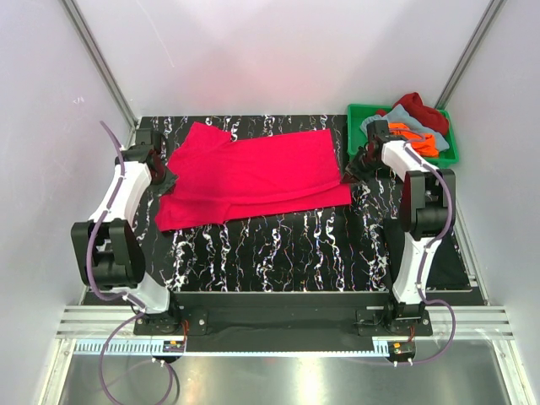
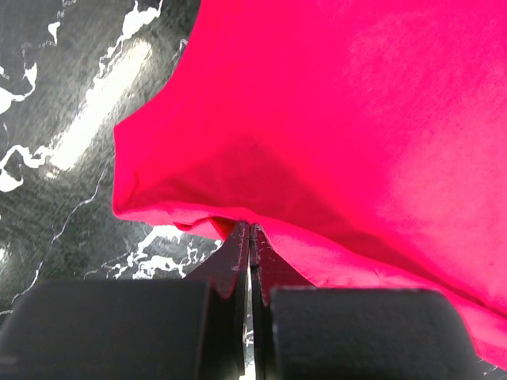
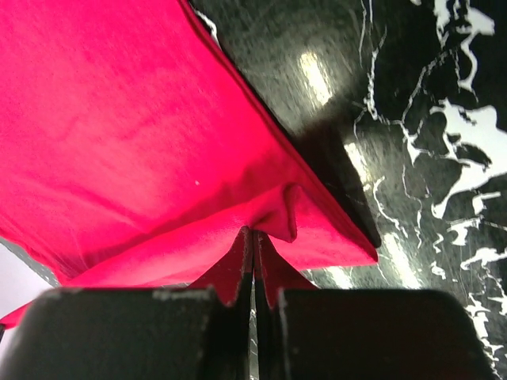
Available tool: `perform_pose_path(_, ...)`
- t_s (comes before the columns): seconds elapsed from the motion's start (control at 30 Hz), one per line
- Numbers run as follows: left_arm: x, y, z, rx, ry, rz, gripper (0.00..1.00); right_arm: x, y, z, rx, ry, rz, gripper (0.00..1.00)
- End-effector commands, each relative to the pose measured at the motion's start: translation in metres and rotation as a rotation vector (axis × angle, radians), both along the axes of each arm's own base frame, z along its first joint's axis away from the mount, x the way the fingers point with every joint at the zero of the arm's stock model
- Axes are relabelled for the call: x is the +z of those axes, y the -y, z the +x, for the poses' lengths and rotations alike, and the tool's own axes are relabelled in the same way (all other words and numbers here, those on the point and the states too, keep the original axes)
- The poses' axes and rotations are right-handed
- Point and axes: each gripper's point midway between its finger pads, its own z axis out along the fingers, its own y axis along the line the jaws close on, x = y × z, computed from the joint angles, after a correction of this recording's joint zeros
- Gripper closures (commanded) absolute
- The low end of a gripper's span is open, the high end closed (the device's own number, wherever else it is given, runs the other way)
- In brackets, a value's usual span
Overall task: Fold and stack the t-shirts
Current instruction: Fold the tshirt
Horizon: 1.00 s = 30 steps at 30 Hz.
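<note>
A bright pinkish-red t-shirt [image 1: 253,173] lies spread across the back half of the black marbled table [image 1: 278,253]. My left gripper [image 1: 169,179] is shut on its left edge; in the left wrist view the cloth [image 2: 341,134] is pinched between the closed fingers [image 2: 250,231] and lifts off the table. My right gripper [image 1: 353,169] is shut on the shirt's right edge; in the right wrist view the fabric [image 3: 135,142] bunches at the closed fingertips [image 3: 253,236]. More t-shirts, dark red [image 1: 422,110], grey-blue [image 1: 380,124] and orange [image 1: 420,139], lie in a crate at the back right.
The green plastic crate [image 1: 354,135] stands at the table's back right corner, right behind my right gripper. White walls with metal rails enclose the table on three sides. Both arm bases sit at the near edge.
</note>
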Motion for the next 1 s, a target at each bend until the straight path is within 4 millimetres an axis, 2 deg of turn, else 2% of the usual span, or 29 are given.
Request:
perform_pose_path(0.0, 0.015, -0.009, 0.020, -0.010, 0.062, 0.019, 1.00, 0.008, -0.006, 0.013, 0.004, 0.017, 0.007, 1.00)
perform_pose_path(0.3, 0.002, -0.012, 0.030, -0.021, 0.030, 0.005, 1.00, 0.004, -0.011, 0.026, 0.001, 0.017, 0.007, 1.00)
perform_pose_path(0.67, -0.017, -0.021, 0.036, -0.019, -0.017, 0.014, 1.00, -0.001, -0.012, 0.034, -0.005, 0.010, -0.001, 1.00)
perform_pose_path(0.97, -0.023, -0.025, 0.043, -0.016, -0.028, 0.005, 1.00, -0.010, -0.012, 0.035, -0.006, -0.008, -0.009, 1.00)
